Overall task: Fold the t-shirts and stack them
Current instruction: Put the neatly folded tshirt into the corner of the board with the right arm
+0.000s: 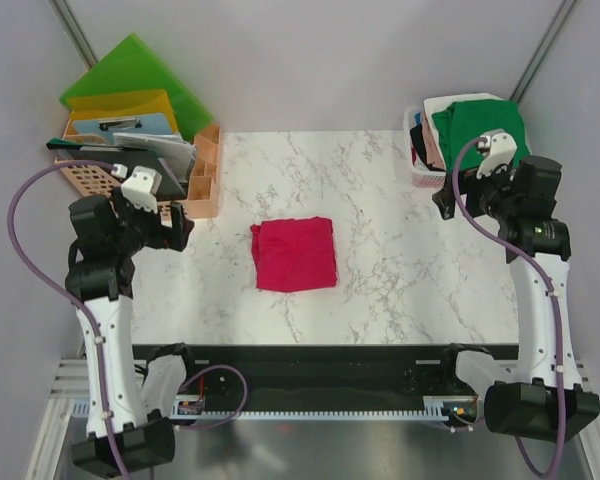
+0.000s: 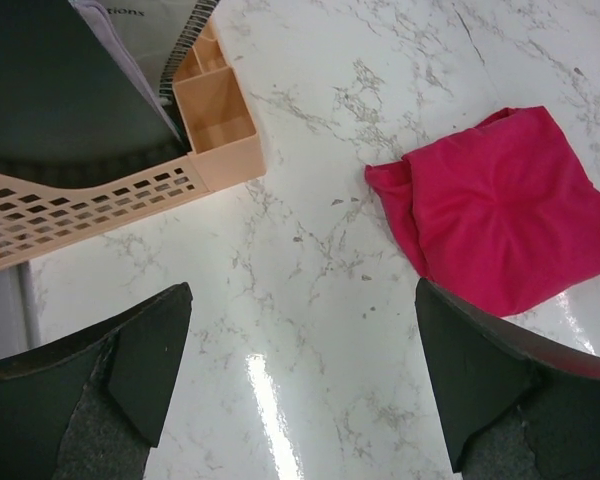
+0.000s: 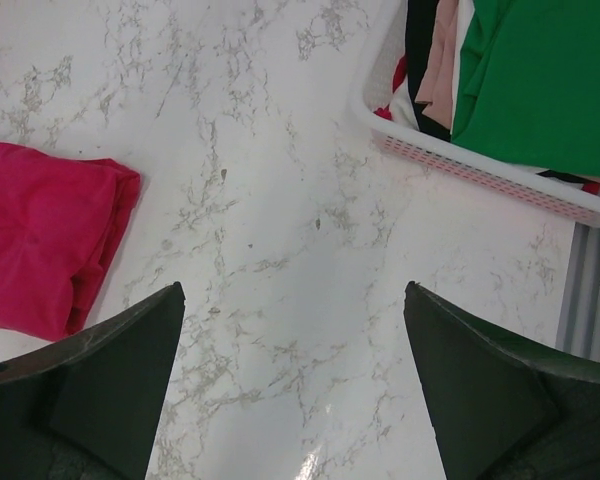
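Observation:
A crimson-pink t-shirt (image 1: pixel 294 254) lies folded into a square in the middle of the marble table. It also shows in the left wrist view (image 2: pixel 500 210) and the right wrist view (image 3: pixel 40 240). More t-shirts sit piled in a white basket (image 1: pixel 417 165) at the back right, a green one (image 1: pixel 480 125) (image 3: pixel 540 80) on top, with beige-pink, black and white edges beside it. My left gripper (image 1: pixel 180 228) (image 2: pixel 302 290) hovers open to the left of the folded shirt. Open too, my right gripper (image 1: pixel 445 200) (image 3: pixel 294 290) hangs just in front of the basket (image 3: pixel 480 165). Both hold nothing.
An orange desk organiser (image 1: pixel 205 175) (image 2: pixel 220 150) with papers stands at the back left, close to my left gripper. Green and yellow plastic folders (image 1: pixel 130 80) lean behind it. A black rail (image 1: pixel 310 365) runs along the near table edge.

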Robot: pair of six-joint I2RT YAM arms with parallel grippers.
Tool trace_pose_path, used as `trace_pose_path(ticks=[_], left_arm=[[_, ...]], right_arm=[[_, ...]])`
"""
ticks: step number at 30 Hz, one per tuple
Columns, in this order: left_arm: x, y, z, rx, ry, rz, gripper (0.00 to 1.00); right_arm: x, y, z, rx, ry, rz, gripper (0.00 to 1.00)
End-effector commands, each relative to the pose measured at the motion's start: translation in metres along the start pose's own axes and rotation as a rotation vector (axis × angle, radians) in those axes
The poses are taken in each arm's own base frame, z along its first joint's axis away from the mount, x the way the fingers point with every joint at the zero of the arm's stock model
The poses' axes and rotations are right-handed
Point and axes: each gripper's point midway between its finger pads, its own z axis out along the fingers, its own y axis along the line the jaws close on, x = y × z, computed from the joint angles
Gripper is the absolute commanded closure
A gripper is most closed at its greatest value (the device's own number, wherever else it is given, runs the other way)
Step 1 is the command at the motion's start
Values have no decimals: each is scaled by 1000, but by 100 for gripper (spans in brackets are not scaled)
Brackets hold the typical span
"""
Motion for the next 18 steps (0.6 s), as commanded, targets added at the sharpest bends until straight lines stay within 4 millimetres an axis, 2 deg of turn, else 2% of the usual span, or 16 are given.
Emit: trace_pose_path(ticks=[1, 2, 3, 4, 5, 6, 7, 8, 10, 11, 12, 13, 14, 15, 17, 18], left_arm=[[10, 0, 33, 99, 98, -132, 0], [6, -3, 36, 143, 111, -128, 0], [14, -9, 41, 196, 156, -153, 1], [21, -7, 49, 207, 186, -157, 1], [23, 1, 54, 177, 191, -147, 2], [26, 6, 57, 157, 193, -137, 2], [28, 9, 58, 135, 187, -124, 2], [40, 12, 61, 118, 205, -129, 2], [44, 12, 65, 110, 184, -129, 1], [52, 5, 68, 148, 197, -149, 1], [58, -2, 70, 182, 218, -159, 1], [62, -8, 72, 216, 235, -147, 1], [68, -13, 78, 240, 264, -144, 1], [71, -26, 82, 283, 288, -123, 1], [80, -47, 89, 382, 365, -115, 1], [81, -67, 90, 454, 393, -96, 1]], right_arm=[[2, -9, 21, -12, 37, 7, 2], [5, -12, 26, -6, 56, 6, 2], [14, -14, 39, 17, 110, -40, 2], [16, -13, 43, 41, 137, -71, 2], [18, 6, 53, 20, 158, -135, 2], [17, 0, 57, 114, 167, -191, 2], [25, 7, 63, 116, 184, -236, 2], [27, 17, 67, 105, 189, -259, 2], [40, 50, 80, -35, 216, -231, 2], [47, 58, 84, -84, 237, -207, 2], [63, 67, 92, -144, 295, -181, 2], [69, 91, 94, -290, 307, -155, 2], [76, 102, 97, -344, 333, -130, 2], [93, 111, 105, -396, 388, -100, 2], [107, 138, 110, -504, 442, -96, 2], [124, 148, 116, -545, 504, -80, 2]])
